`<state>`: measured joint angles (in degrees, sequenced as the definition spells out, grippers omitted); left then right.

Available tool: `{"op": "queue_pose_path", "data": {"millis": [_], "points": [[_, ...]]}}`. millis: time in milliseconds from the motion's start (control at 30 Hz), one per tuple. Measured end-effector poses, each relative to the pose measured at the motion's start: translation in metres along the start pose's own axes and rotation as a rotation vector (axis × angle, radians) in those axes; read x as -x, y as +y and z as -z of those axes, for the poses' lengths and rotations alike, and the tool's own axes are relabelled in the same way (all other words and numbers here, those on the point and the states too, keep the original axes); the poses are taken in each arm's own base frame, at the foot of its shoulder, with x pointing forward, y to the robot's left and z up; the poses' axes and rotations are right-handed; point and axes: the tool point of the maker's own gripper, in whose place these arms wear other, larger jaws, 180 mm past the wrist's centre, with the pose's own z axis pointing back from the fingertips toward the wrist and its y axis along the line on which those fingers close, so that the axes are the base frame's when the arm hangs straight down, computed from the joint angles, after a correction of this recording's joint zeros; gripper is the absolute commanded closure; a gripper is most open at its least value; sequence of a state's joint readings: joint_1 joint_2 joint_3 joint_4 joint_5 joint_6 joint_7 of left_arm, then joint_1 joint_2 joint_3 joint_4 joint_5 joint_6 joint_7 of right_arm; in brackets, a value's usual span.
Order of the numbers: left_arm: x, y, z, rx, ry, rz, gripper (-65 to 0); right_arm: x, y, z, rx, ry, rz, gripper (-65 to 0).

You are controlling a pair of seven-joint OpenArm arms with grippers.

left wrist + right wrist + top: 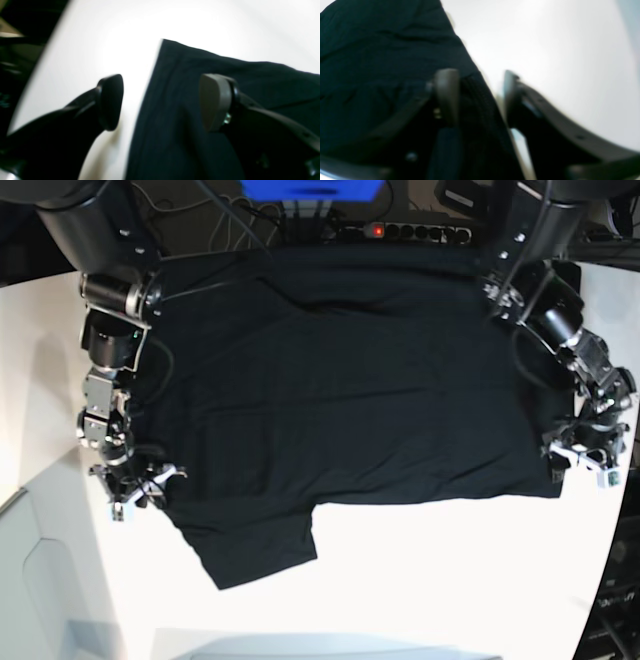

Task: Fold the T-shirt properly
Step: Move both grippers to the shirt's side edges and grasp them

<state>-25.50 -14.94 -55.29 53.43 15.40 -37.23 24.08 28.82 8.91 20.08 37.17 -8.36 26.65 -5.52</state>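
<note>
Base view shows the T-shirt [340, 400] spread plain side up over the white desk [430, 580], its collar end at the left side and one sleeve [255, 545] sticking out flat toward me near the lower left. My right fingers [140, 485] sit at the shirt's left edge just above that sleeve, and my left fingers [585, 460] at the shirt's lower right corner.

From the left wrist, my left fingers [160, 102] stand spread apart and released: one pad [111, 101] hangs over bare desk [105, 37], the other [213, 101] over the black cloth [175, 112], with the shirt's straight edge running between them. Nothing is pinched there.

From the right wrist, my right fingers [477, 97] straddle the shirt's edge [395, 62], with one pad [446, 92] on the cloth side and the other [511, 92] on the desk side [545, 50]. A strip of dark fabric lies in the gap between them. That picture is blurred, but they are not yet clenched on the fabric, only closing around it.
</note>
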Motion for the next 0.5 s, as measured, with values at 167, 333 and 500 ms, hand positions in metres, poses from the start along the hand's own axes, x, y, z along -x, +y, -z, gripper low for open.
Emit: {"op": "queue_pose_path", "data": {"millis": [167, 333, 500], "points": [[0.008, 0.014, 0.019, -0.004, 0.011, -0.079, -45.4, 0.006, 0.001, -0.002, -0.002, -0.009, 0.018, 0.0], [-0.002, 0.0, 0.031, 0.037, -0.046, -0.116, -45.4, 0.007, 0.001, -0.002, -0.002, -0.005, 0.016, 0.0], [0.012, -0.005, 0.044, -0.008, -0.022, -0.096, -45.4, 0.007, 0.002, -0.002, -0.002, -0.006, 0.018, 0.0]]}}
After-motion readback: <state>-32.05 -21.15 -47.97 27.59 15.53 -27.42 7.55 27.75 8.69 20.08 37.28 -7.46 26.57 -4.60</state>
